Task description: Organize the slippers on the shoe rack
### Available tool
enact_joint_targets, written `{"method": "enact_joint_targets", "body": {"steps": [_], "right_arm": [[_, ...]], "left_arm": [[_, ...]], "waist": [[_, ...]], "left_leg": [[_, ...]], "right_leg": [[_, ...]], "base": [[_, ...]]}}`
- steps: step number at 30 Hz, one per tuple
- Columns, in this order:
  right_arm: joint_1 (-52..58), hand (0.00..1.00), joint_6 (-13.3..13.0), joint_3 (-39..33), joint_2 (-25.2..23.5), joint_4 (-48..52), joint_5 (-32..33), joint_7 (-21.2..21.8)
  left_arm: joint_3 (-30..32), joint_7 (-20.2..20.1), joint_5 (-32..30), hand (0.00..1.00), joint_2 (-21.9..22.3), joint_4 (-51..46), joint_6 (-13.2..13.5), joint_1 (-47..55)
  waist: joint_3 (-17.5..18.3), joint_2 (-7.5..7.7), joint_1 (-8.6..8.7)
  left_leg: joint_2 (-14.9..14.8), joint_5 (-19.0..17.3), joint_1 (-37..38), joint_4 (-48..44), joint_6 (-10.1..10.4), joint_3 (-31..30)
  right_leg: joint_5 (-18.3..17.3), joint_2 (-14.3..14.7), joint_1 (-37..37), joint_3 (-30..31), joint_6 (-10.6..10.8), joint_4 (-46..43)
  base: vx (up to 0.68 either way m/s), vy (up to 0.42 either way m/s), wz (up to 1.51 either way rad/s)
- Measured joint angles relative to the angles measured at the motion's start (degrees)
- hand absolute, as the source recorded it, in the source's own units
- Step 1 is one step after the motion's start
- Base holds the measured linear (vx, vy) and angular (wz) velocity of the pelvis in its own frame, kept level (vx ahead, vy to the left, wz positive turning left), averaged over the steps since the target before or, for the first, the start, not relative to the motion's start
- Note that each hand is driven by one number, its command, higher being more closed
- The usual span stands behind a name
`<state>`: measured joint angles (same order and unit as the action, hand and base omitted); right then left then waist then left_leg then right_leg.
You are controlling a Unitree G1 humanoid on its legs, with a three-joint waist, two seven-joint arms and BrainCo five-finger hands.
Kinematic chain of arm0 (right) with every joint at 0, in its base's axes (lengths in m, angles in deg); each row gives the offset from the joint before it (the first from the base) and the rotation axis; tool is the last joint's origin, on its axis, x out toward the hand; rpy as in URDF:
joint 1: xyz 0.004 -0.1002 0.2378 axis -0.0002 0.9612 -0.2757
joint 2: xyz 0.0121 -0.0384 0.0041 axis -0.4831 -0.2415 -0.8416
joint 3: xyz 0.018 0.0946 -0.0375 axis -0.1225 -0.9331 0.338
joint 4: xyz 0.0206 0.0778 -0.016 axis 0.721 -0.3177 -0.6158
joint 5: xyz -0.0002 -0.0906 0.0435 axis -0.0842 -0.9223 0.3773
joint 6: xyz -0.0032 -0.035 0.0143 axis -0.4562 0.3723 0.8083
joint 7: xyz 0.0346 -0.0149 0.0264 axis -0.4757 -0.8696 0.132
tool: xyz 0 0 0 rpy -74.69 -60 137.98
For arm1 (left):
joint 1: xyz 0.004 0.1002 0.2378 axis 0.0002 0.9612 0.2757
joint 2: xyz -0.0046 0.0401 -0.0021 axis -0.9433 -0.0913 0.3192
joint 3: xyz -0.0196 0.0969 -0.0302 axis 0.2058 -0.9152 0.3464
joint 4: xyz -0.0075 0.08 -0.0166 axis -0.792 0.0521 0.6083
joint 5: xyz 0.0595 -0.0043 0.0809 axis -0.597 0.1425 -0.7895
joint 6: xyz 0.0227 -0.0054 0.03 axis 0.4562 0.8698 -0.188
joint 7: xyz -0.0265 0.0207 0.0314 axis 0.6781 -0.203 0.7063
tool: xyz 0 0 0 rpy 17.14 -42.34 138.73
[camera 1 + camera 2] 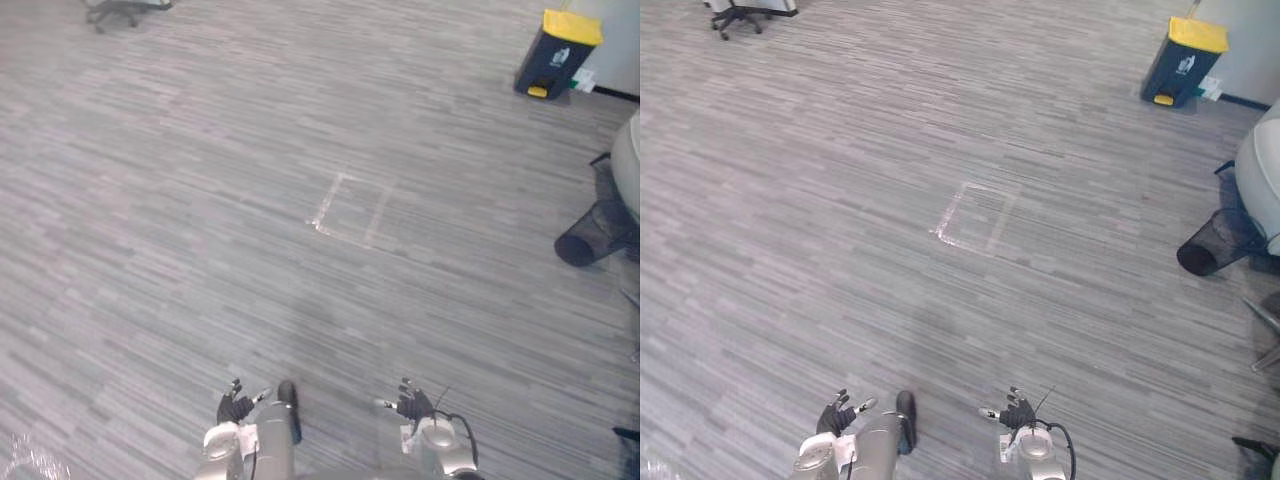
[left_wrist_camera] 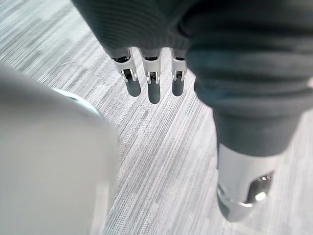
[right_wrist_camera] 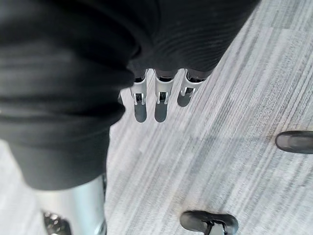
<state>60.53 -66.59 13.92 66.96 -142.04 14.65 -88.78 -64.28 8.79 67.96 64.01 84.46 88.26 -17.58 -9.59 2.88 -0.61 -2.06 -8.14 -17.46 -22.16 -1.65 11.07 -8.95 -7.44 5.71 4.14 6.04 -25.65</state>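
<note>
While hanging over grey floor (image 1: pixel 300 200), left robot hand (image 1: pixel 234 407) released, empty, right robot hand (image 1: pixel 412 404) likewise

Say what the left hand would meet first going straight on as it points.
The left hand points its straight fingers down at the grey floor, so probably that first; depth is unclear.

Open floor (image 1: pixel 250 230) ahead; bin (image 1: pixel 558 55), basket (image 1: pixel 592 235) far right.
</note>
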Motion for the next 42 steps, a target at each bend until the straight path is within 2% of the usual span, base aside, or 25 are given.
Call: {"method": "enact_joint_targets", "body": {"steps": [1,2,3,5,6,10,12,13,14,16,18,19,22,25,28,29,30,31,32,35,36,37,38,39,42], "right_arm": [[0.03,0.0,0.0,-0.13,-0.01,-0.06,-0.01,0.0],[0.05,0.0,0.02,-0.15,-0.08,-0.59,-0.04,0.06],[0.33,0.0,0.01,0.0,-0.07,-0.63,-0.08,0.21],[0.24,0.0,-0.17,0.3,0.43,0.24,-0.08,0.37],[-0.15,0.0,-0.5,0.77,0.73,0.36,-0.09,0.43],[-1.63,0.0,-0.69,0.68,0.95,0.48,-0.07,0.39],[-1.23,0.0,-0.42,0.77,1.22,0.22,0.08,0.42],[-0.91,0.0,-0.46,0.59,1.17,0.26,0.29,0.43],[-1.55,0.0,-0.23,0.58,1.78,0.1,-0.02,0.37],[-1.7,0.0,-0.05,-0.14,1.83,0.47,-0.29,0.4],[-1.53,0.0,0.14,-1.59,1.77,0.67,-0.55,0.37],[-0.84,0.0,0.41,-1.39,2.16,1.45,-0.49,0.31],[0.55,0.0,0.74,-0.78,0.31,2.49,-0.31,0.29],[0.64,0.0,0.84,-0.94,0.03,1.26,0.02,0.27],[-0.07,0.0,1.07,-1.75,0.15,0.19,0.06,0.15],[-0.55,0.0,1.06,-1.75,0.65,0.14,0.01,-0.04],[-0.69,0.0,1.08,-1.66,1.32,-0.1,-0.07,-0.11],[-0.71,0.0,1.08,-1.61,1.4,-0.33,-0.08,-0.1],[-0.83,0.0,1.2,-1.25,0.51,-0.85,-0.16,-0.08],[0.58,0.0,1.27,-1.51,0.39,-1.01,-0.22,-0.04],[0.25,0.0,1.19,-1.32,0.16,-0.92,-0.55,-0.04],[0.05,0.0,1.1,-1.21,-0.01,-0.8,-0.58,0.0],[-0.07,0.0,1.0,-1.1,-0.02,-0.76,-0.58,0.01],[-0.54,0.0,0.75,-0.33,-0.11,-0.8,-0.57,0.12],[-1.22,0.0,0.66,0.73,-0.32,-0.78,-0.59,0.12]], "left_arm": [[-0.09,0.01,0.0,0.0,-0.01,0.16,0.0,0.02],[-0.31,0.03,-0.04,0.0,-0.17,1.06,-0.18,0.1],[-1.31,0.11,-0.35,0.0,-0.73,2.11,-0.61,0.28],[-2.22,0.17,-1.15,0.0,-1.0,2.21,-0.78,0.42],[-2.25,0.17,-1.16,0.0,-1.26,2.31,-0.81,0.42],[-2.15,0.4,-1.19,0.0,-1.91,2.4,-0.87,-0.72],[-2.66,0.63,-1.75,0.0,-2.36,2.45,-0.99,-0.84],[-2.77,0.71,-1.95,0.0,-2.33,2.67,-1.0,-0.8],[-2.72,0.83,-2.26,0.0,-1.58,3.84,-1.11,-0.89],[-1.65,0.83,-2.34,0.0,0.05,4.0,-1.05,-0.71],[0.58,0.76,-2.38,0.0,1.25,3.81,-1.11,-0.57],[2.49,0.71,-2.45,0.0,2.92,2.76,-1.14,0.3],[2.77,-0.02,-2.43,0.0,3.17,-0.45,-1.11,1.78],[2.8,-0.26,-2.21,0.0,3.2,-1.31,-1.07,1.75],[2.32,-0.34,-2.23,0.0,2.86,-1.47,-0.99,1.13],[1.44,-0.3,-2.23,0.0,2.76,-1.36,-0.88,1.05],[0.85,-0.26,-2.23,0.0,2.68,-1.19,-0.89,1.06],[0.43,-0.19,-2.23,0.0,2.62,-0.89,-0.9,1.19],[0.21,-0.15,-2.22,0.0,1.57,0.2,-0.94,0.54],[-0.77,-0.06,-2.24,0.0,0.42,2.02,-1.07,-0.02],[-2.01,0.01,-2.3,0.0,-0.81,3.37,-1.25,0.52],[-2.57,0.0,-2.44,0.0,-1.21,3.82,-1.29,0.8],[-2.85,0.0,-2.48,0.0,-1.37,4.04,-1.27,0.82],[-4.4,-0.03,-3.51,0.0,-2.08,4.96,-1.27,0.74],[-4.5,-0.04,-3.96,0.0,-2.24,5.34,-1.34,0.37]], "waist": [[-0.02,0.1,0.04],[-0.18,0.61,0.19],[-0.38,0.43,0.65],[-0.75,-0.39,0.76],[-1.1,-1.27,0.86],[-1.31,-1.67,2.41],[-0.96,0.66,3.52],[-1.09,0.83,3.6],[-0.85,0.02,3.94],[-0.76,-2.15,3.82],[-0.92,-3.9,3.82],[-1.2,-5.25,3.49],[-1.15,-4.2,1.71],[-0.87,-3.84,0.96],[-1.15,-3.15,0.37],[-0.96,-3.47,0.09],[-0.97,-4.09,-0.23],[-0.91,-4.09,-0.32],[-0.53,-2.96,0.21],[-0.82,-2.03,-0.33],[-0.89,-1.46,-0.18],[-0.84,-1.36,0.14],[-0.88,-1.34,0.13],[-1.0,-1.56,0.28],[-1.14,-1.65,0.67]], "left_leg": [[0.22,-0.71,0.93,0.13,-0.06,0.09],[1.08,-3.26,5.39,0.96,-0.42,0.54],[1.72,-5.14,11.45,2.47,-1.21,0.63],[1.39,-5.77,18.66,6.75,-1.66,0.96],[0.57,-5.77,23.27,10.25,-1.66,1.06],[-2.48,-7.1,29.42,14.13,-0.45,0.84],[-0.6,-8.18,33.91,17.71,1.38,0.58],[-0.56,-8.67,34.93,17.81,2.19,0.23],[-2.25,-9.37,36.5,16.24,3.32,-0.61],[-4.99,-8.98,34.08,7.69,3.94,-1.19],[-8.56,-4.69,28.1,-9.69,7.29,-3.49],[-11.75,3.31,21.98,-26.22,9.22,-5.74],[-15.72,-0.33,11.46,-44.27,7.83,-0.9],[-15.26,-4.46,6.08,-39.92,6.78,1.81],[-8.72,-6.26,2.39,-14.89,6.73,1.81],[-4.38,-0.95,1.56,3.84,7.38,-3.85],[-3.75,5.26,1.52,6.65,8.32,-5.7],[-3.37,7.95,1.89,6.71,7.4,-5.95],[-1.44,4.85,1.74,4.66,4.84,-5.33],[-0.92,-0.53,5.37,1.05,1.67,-1.72],[-0.13,-2.64,10.45,2.51,0.75,0.76],[0.03,-3.49,13.19,3.54,0.43,1.95],[0.14,-3.78,14.75,4.2,0.25,2.52],[0.31,-3.94,20.42,7.9,0.17,4.37],[-0.35,-3.94,25.25,11.88,0.17,6.18]], "right_leg": [[0.86,-0.07,-0.91,0.24,1.16,-2.67],[5.18,-0.58,-5.86,1.66,7.7,-17.21],[3.55,-1.03,-11.08,-0.19,6.5,-31.29],[-0.27,-1.38,-15.69,-5.07,-0.23,-36.66],[-2.79,-0.44,-18.19,-8.76,-2.84,-34.57],[-4.76,2.9,-26.21,-15.72,-3.89,-12.75],[5.61,2.34,-27.74,-15.68,-3.07,12.19],[9.44,2.39,-27.83,-15.04,-3.83,11.81],[13.7,3.93,-28.0,-13.91,-7.46,8.44],[9.32,5.83,-27.38,-14.7,-8.48,5.51],[6.22,8.1,-23.74,-15.59,-9.7,5.0],[4.13,10.42,-18.82,-15.32,-10.92,6.68],[-0.41,12.38,-7.4,-11.08,-12.41,11.45],[-0.22,11.99,-1.25,-8.28,-11.59,15.74],[-0.74,8.32,3.69,-5.19,-10.39,19.64],[-2.03,6.32,4.86,-3.07,-8.36,21.12],[-2.81,6.05,5.76,-1.87,-7.17,21.98],[-3.21,5.79,6.15,-1.15,-6.72,22.12],[-3.8,3.88,5.95,-0.47,-5.86,20.44],[-4.73,2.55,-0.27,1.61,-3.25,1.19],[-3.0,1.2,-5.16,1.68,1.93,-12.82],[-3.22,0.64,-7.82,1.14,3.0,-19.43],[-3.7,0.39,-9.11,0.3,2.49,-22.08],[-5.97,-0.3,-13.33,-4.59,-0.84,-26.73],[-7.79,0.47,-17.52,-11.03,-3.59,-22.27]], "base": [[0.71,0.258,-0.03],[0.58,0.167,-0.05],[0.69,0.184,-0.1],[0.52,0.08,-0.19],[0.51,0.046,-0.13],[0.49,-0.074,0.22],[0.54,-0.185,0.32],[0.59,-0.238,0.09],[0.62,-0.252,-0.14],[0.68,-0.265,-0.16],[0.6,-0.176,-0.1],[0.58,-0.107,-0.29],[0.63,-0.066,-0.47],[0.54,0.046,-0.57],[0.51,0.178,-0.67],[0.5,0.269,-0.75],[0.5,0.283,-0.82],[0.51,0.29,-0.42],[0.49,0.289,-0.26],[0.48,0.286,-0.43],[0.52,0.307,-0.8],[0.43,0.253,-0.62],[0.42,0.172,-0.63],[0.41,0.143,-0.54],[0.36,0.062,-0.41]]}}
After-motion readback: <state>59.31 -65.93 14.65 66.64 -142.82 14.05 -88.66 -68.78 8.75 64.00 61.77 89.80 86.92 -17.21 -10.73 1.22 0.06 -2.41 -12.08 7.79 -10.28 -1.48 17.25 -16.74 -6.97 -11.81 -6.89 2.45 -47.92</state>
